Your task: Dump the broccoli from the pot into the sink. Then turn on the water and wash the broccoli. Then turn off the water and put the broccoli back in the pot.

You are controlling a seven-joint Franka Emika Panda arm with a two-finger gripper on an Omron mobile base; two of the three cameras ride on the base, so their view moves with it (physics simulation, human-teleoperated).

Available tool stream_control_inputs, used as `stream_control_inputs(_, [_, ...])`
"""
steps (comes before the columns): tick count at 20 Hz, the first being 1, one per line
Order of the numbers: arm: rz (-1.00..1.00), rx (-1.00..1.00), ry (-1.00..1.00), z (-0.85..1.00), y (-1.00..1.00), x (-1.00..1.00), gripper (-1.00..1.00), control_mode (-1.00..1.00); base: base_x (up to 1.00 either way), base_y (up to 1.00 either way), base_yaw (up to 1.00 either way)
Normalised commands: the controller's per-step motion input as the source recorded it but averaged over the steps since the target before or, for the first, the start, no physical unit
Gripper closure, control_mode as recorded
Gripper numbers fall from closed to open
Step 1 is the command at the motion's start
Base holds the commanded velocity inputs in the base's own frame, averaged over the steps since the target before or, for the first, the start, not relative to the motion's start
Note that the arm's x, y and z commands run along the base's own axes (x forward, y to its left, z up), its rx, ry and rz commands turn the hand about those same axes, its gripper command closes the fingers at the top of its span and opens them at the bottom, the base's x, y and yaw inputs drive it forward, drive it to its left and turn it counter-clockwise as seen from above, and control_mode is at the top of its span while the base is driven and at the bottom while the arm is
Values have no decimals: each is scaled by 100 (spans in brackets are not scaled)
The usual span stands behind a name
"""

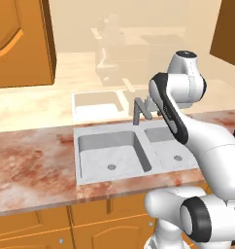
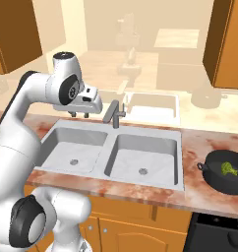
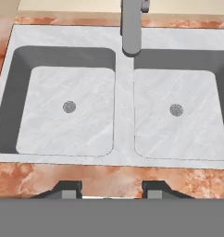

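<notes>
- Fingers hanging above the left basin of the sink, left of centre in the right base frame; spread apart, grasping nothing.
- In the hand frame, two dark fingertips at the bottom edge, well apart, over the front strip of the reddish marbled desk.
- Both basins bare, one round drain in each; grey faucet upright at top centre of the hand frame, its spout over the divider, dry.
- Black pot on the desk at the right edge of the right base frame, upright, well apart from the sink.
- Broccoli lying inside the pot, yellow-green, near the middle of it.
</notes>
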Motion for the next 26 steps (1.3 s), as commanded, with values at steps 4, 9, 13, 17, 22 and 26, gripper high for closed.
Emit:
stream_control_inputs(4, [0,0,0,0,0,-1,-100,100,-12,0,0])
stream_control_inputs(9, [0,0,0,0,0,0,-100,100,-70,-7,0])
stream_control_inputs(13, [0,0,0,0,0,0,-100,100,-52,-22,0])
stream_control_inputs(17, [0,0,0,0,0,0,-100,100,-6,-36,0])
stream_control_inputs(22, [0,0,0,0,0,0,-100,100,0,-67,0])
stream_control_inputs(26, [0,0,0,0,0,0,-100,100,5,-73,0])
